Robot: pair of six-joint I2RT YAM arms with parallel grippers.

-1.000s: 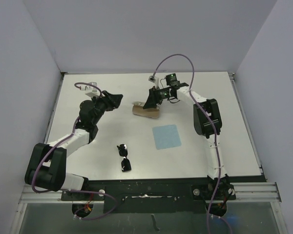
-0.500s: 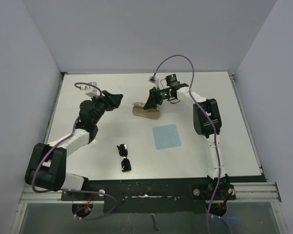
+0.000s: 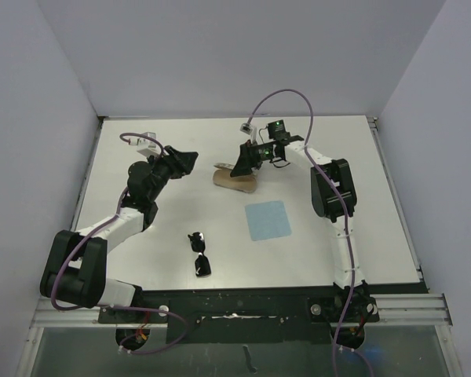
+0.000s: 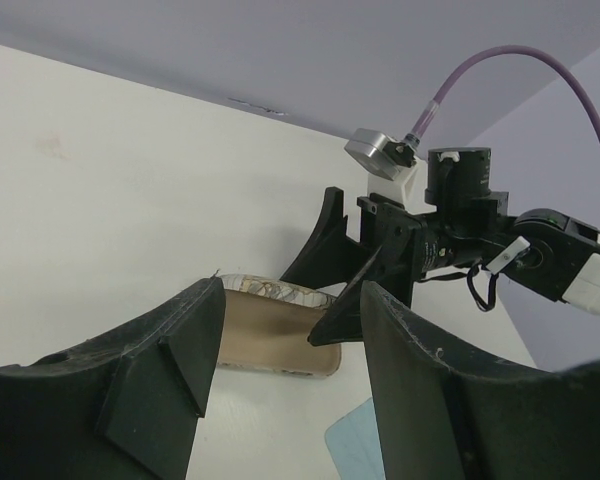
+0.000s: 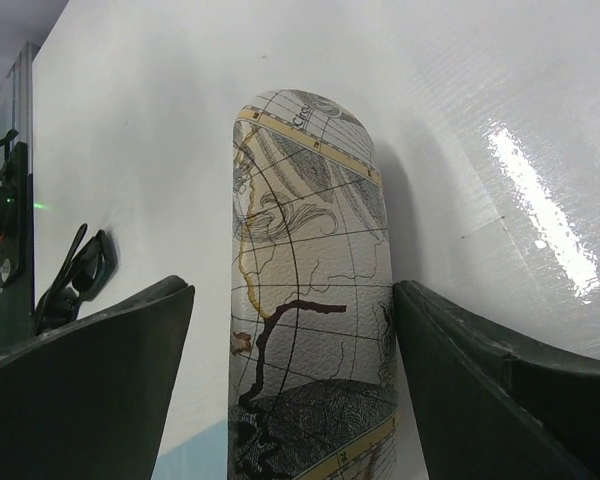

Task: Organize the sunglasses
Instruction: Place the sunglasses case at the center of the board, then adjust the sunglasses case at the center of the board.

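Note:
The black sunglasses (image 3: 199, 254) lie folded on the table near the front, left of centre, far from both grippers. They also show in the right wrist view (image 5: 75, 280) at the left edge. My right gripper (image 3: 242, 162) is open and straddles the patterned case (image 3: 235, 180). In the right wrist view (image 5: 292, 290) the case (image 5: 305, 200) stands between the fingers. The right finger is at its side and the left finger is apart from it. My left gripper (image 3: 184, 161) is open and empty, left of the case (image 4: 270, 335) and pointing at it.
A light blue cloth (image 3: 268, 220) lies flat right of centre, in front of the case. Its corner shows in the left wrist view (image 4: 352, 445). Grey walls enclose the table (image 3: 361, 196) on three sides.

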